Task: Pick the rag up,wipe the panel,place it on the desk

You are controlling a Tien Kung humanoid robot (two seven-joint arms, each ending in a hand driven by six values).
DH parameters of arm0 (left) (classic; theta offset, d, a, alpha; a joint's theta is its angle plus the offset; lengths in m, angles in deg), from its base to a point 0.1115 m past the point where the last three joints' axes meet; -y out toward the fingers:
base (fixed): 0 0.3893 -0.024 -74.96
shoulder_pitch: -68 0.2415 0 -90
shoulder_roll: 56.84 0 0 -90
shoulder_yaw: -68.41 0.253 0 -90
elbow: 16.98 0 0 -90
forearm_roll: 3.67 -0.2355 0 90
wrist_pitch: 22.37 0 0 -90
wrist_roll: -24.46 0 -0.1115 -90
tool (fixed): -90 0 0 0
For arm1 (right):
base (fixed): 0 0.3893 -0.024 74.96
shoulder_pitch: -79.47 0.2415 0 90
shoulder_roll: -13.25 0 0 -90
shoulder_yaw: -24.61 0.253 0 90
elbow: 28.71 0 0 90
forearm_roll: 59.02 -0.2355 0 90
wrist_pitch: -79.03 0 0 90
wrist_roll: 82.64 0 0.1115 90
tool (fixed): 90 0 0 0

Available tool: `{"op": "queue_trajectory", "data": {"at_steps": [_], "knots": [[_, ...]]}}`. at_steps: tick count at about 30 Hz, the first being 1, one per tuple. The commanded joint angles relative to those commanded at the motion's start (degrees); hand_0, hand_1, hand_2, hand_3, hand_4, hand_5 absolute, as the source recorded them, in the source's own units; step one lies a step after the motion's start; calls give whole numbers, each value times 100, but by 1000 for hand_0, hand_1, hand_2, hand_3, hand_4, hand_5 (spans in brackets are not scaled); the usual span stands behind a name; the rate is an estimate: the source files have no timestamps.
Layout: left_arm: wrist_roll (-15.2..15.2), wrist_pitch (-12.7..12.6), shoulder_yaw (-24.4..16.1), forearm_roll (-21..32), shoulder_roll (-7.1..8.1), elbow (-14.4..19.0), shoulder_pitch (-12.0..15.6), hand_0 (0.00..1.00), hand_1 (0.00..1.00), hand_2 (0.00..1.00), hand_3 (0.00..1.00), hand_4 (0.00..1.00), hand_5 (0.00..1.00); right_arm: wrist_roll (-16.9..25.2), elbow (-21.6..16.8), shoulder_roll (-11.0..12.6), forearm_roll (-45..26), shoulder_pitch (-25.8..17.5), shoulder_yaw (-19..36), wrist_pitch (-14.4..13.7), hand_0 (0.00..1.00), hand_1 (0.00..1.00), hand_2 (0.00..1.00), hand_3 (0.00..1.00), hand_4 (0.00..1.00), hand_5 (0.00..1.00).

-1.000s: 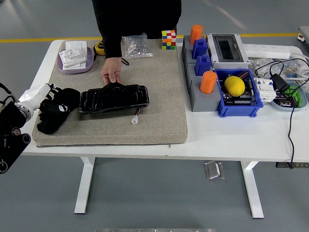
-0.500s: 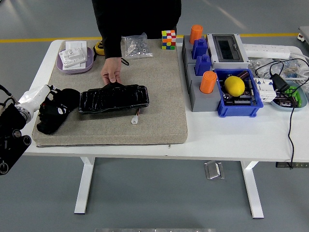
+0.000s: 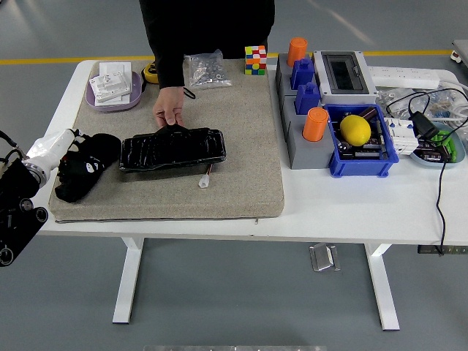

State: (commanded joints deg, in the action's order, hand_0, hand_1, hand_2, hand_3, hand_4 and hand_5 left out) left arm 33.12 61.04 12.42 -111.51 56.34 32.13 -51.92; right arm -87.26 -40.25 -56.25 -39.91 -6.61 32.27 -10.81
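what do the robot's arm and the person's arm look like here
The robot's left arm is black with round joint housings, thin black cables looping beside it, and a white wrist section. The rag at its hand is black with small white marks. No right arm shows. The person at the far side wears a black long sleeve, with a dark loop at the cuff.

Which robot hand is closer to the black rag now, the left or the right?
Left. The left hand is on the rag at the mat's left end; the right hand is not in view.
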Motion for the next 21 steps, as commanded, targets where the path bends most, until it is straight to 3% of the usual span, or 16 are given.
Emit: {"op": "queue_trajectory", "data": {"at_steps": [5, 6, 17, 18, 21], "knots": [[-44, -97, 31, 61, 2, 4, 4, 360, 262, 565, 536, 535, 65, -1, 6, -5, 33, -17, 70, 2, 708, 652, 687, 594, 966, 426], [-56, -114, 37, 86, 3, 6, 8, 350, 233, 526, 489, 315, 2, 0, 9, -6, 30, -19, 71, 0, 708, 652, 687, 594, 966, 426], [-169, -308, 106, 364, 8, -13, 49, 321, 213, 486, 439, 360, 2, -5, 14, -4, 49, -34, 101, 2, 708, 652, 687, 594, 966, 426], [-173, -320, 112, 369, 8, -17, 49, 287, 190, 455, 364, 312, 2, -6, 15, -5, 52, -36, 107, 0, 708, 652, 687, 593, 965, 425], [-164, -334, 104, 354, -2, -28, 46, 287, 190, 455, 364, 312, 2, -7, 15, -8, 59, -38, 118, 3, 708, 652, 687, 593, 965, 425]]}}
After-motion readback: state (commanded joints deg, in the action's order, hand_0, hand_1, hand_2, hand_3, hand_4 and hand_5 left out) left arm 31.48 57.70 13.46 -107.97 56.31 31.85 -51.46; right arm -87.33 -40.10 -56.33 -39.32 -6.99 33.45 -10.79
